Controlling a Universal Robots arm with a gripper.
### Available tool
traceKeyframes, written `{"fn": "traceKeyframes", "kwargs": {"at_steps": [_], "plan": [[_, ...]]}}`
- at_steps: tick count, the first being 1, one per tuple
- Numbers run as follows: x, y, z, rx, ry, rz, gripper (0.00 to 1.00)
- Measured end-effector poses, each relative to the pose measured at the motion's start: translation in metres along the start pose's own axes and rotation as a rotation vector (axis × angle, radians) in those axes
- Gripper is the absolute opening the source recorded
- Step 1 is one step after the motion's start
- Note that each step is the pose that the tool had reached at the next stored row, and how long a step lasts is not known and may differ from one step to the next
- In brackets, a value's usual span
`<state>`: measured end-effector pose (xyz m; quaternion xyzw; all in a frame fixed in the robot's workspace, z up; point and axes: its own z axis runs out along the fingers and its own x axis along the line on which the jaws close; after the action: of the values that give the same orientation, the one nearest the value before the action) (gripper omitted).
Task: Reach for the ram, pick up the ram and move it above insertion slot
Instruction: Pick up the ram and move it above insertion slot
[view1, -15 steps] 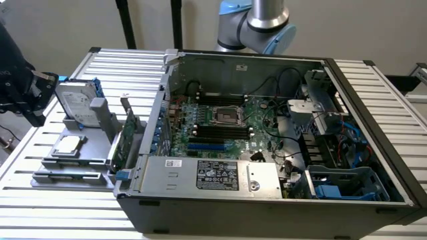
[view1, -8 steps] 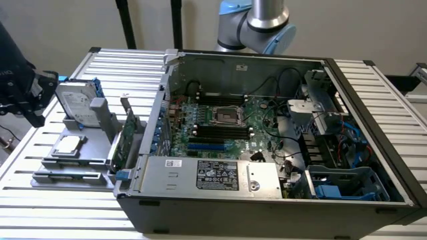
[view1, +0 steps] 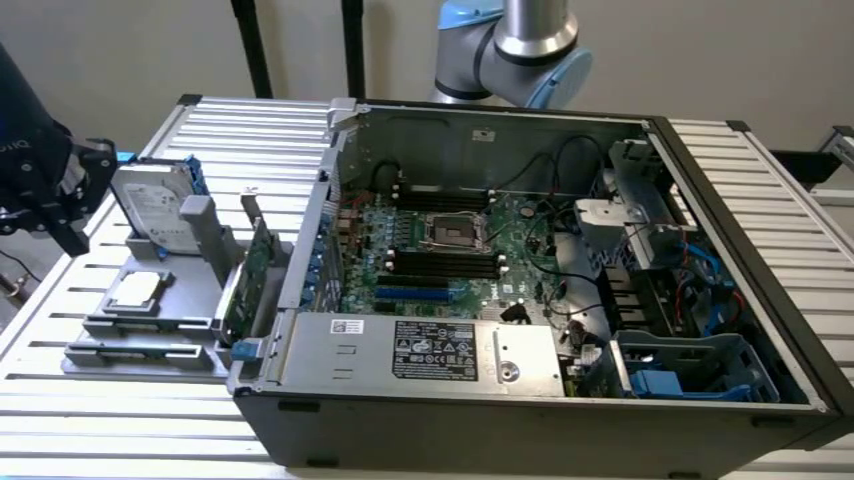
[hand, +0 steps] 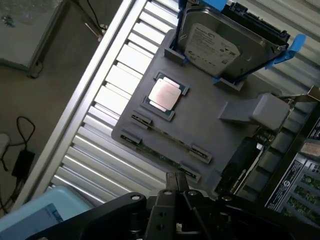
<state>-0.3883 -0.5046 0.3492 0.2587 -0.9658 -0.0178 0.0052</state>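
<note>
The ram (hand: 161, 156) is a thin green stick standing on edge between clips at the front of a grey holder tray (hand: 200, 115). In the exterior view that tray (view1: 167, 310) lies left of the open computer case. My gripper (hand: 176, 178) hangs above the tray's near edge, a short way from the ram, shut with nothing between its fingers. Its dark body (view1: 64, 228) shows at the exterior view's left edge, beside the tray. The black memory slots (view1: 447, 262) sit on the motherboard inside the case.
The tray also holds a hard drive (hand: 222, 42) in blue clips, a processor chip (hand: 165, 94) and a tall green expansion card (view1: 247, 280). The case wall (view1: 314, 250) rises between tray and motherboard. Cables lie on the floor (hand: 20, 150) beyond the slatted table edge.
</note>
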Motion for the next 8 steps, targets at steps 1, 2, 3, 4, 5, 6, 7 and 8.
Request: {"fn": "traceKeyframes", "kwargs": {"at_steps": [1,2,3,4,5,6,7,8], "plan": [[0.0,0.0,0.0002,0.0,0.0007,-0.018,0.11],[0.0,0.0,0.0003,0.0001,0.0013,-0.036,0.11],[0.0,0.0,0.0005,0.0001,0.0021,-0.056,0.11],[0.0,0.0,0.0007,0.0001,0.0028,-0.073,0.11],[0.0,-0.0001,0.0009,0.0001,0.0034,-0.092,0.11],[0.0,-0.0001,0.001,0.0001,0.0041,-0.109,0.11],[0.0,-0.0001,0.0012,0.0001,0.0047,-0.127,0.11],[0.0,-0.0001,0.0014,0.0001,0.0054,-0.145,0.11]]}}
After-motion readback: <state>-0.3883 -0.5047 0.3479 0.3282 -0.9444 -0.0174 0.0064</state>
